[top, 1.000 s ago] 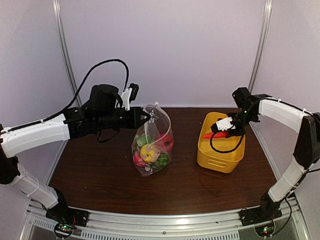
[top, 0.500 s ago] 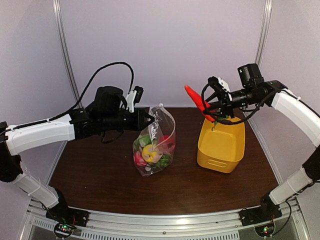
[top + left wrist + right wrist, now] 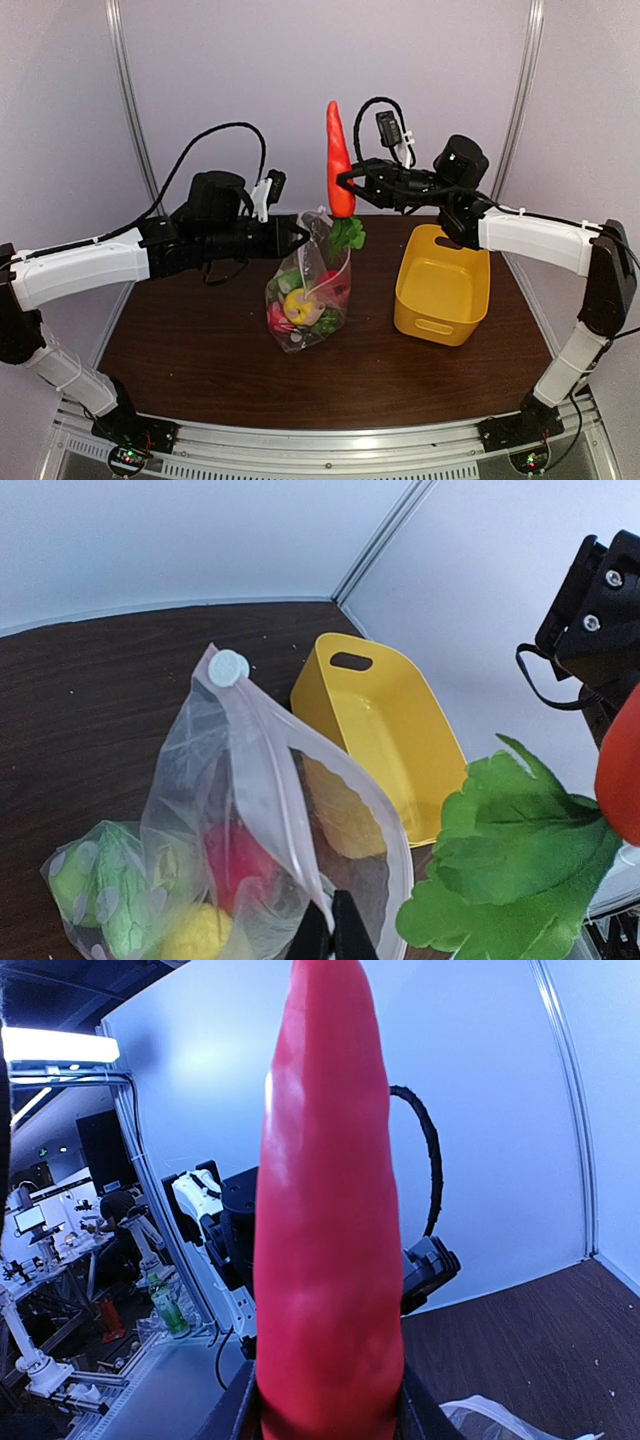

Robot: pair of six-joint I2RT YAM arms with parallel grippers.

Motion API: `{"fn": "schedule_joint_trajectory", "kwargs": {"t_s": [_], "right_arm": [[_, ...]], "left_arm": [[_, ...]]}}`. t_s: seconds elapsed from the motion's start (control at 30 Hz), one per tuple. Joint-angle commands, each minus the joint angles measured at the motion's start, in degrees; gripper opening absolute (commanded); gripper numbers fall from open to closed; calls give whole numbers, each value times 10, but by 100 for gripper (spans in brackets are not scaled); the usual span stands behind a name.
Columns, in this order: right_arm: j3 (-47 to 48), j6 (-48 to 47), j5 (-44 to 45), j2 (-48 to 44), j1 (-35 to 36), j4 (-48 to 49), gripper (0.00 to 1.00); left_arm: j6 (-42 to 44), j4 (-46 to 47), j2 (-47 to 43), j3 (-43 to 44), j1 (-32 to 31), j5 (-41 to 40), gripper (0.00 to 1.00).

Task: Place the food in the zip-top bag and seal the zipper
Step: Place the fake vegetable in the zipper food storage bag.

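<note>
Two end effectors shared the loading step: left end effector [image 3: 299, 238] pinching the zip-top bag [image 3: 308, 295] open on the table [image 3: 190, 350], right end effector [image 3: 347, 187] clenching the carrot [image 3: 337, 150] above its mouth, probably to be lowered in next.

Orange-red carrot [image 3: 336, 150] with green leafy top in the right gripper [image 3: 343, 190], clear white-dotted zip-top bag [image 3: 327, 258] at the left gripper [image 3: 301, 238] — green, red, yellow food [image 3: 297, 303] inside — plain yellow basket [image 3: 440, 300], dark brown table [image 3: 200, 340]
</note>
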Motion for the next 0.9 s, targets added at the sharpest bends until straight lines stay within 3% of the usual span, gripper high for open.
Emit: {"fn": "schedule_joint_trajectory", "kwargs": {"t_s": [0.0,0.4,0.5,0.6,0.73,0.87], "right_arm": [[2,104,31,27,13,175,8],[-47,79,37,122,26,217,8],[-58,35,44,117,36,175,8],[-67,-46,66,95,47,74,9],[-76,-273,151,27,78,-156,24],[-58,-348,202,9,96,-298,52]], "left_arm": [[-8,22,-22,8,0,4,0],[-13,20,-57,-2,0,-14,0],[-16,26,-61,-10,0,-20,0],[-21,30,-67,-18,0,-31,0],[-28,47,-82,-39,0,-54,0],[-31,65,-90,-57,0,-63,0]]}}
